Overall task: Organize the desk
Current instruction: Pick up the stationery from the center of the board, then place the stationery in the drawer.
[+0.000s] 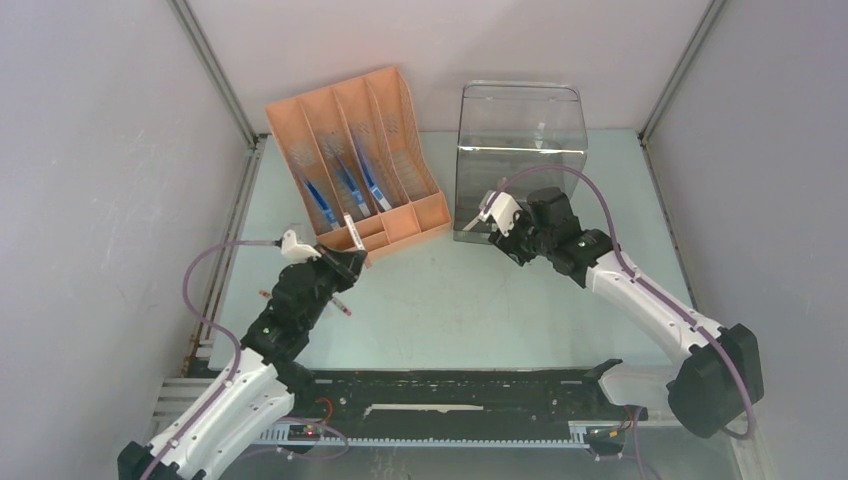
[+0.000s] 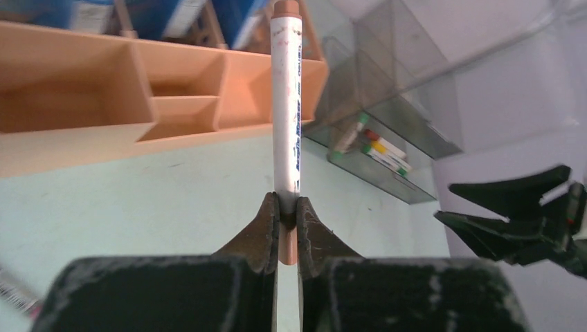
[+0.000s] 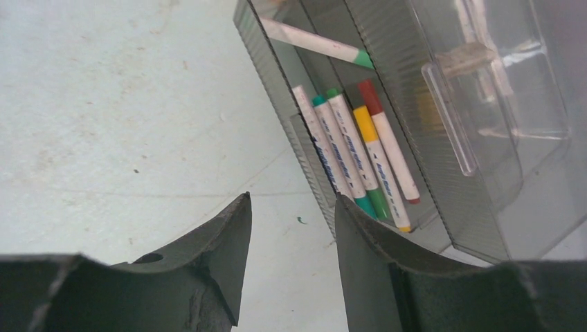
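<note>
The desk (image 1: 480, 300) spreads out flat under both my arms. My left gripper (image 2: 284, 207) is clamped on a white marker (image 2: 285, 104), near the front of the orange organizer (image 1: 360, 160). My right gripper (image 3: 292, 200) hangs with its fingers apart and nothing between them, beside the clear bin (image 1: 520, 150) that holds coloured pens (image 3: 360, 152).

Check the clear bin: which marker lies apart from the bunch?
The green-capped marker farther back in the clear bin, lying alone at a slant. The others, capped teal, green, yellow and red, lie packed side by side nearer the right gripper.
</note>
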Tool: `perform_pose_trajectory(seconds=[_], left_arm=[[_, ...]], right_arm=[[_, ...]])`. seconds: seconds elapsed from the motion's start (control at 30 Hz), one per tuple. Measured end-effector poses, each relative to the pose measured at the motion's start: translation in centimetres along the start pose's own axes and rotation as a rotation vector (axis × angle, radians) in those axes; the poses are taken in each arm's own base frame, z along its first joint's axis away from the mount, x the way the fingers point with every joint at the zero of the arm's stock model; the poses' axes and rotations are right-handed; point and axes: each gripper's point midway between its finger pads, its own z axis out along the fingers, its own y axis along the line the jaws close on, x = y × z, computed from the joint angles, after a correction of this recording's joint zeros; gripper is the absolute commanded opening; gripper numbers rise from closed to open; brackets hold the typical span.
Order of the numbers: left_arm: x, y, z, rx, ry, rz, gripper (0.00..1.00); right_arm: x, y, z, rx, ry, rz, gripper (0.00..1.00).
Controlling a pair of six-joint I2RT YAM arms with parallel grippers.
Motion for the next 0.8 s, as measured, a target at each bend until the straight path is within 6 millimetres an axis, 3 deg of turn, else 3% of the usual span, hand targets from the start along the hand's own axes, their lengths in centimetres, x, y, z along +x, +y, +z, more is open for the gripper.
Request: perform_pose_trajectory(seconds=[0.37, 0.53, 0.57, 0.8], left_arm=[[3.1, -7.1, 1.1, 0.285, 0.041, 0.122, 0.0], [4.8, -9.0, 1.5, 0.363, 0.054, 0.188, 0.0], [5.9, -9.9, 1.7, 0.403, 0.065, 0.226, 0.0], [8.1, -12.2, 1.8, 0.487, 0.089, 0.305, 0.0]], right_arm=[[-3.4, 2.8, -1.4, -0.185, -0.108, 0.108, 0.55], [-5.1, 3.6, -2.7, -0.29, -0.173, 0.193, 0.56], [-5.8, 3.5, -3.6, -0.336, -0.209, 0.25, 0.56], [-6.4, 3.8, -5.0, -0.446, -0.266, 0.358, 0.59]])
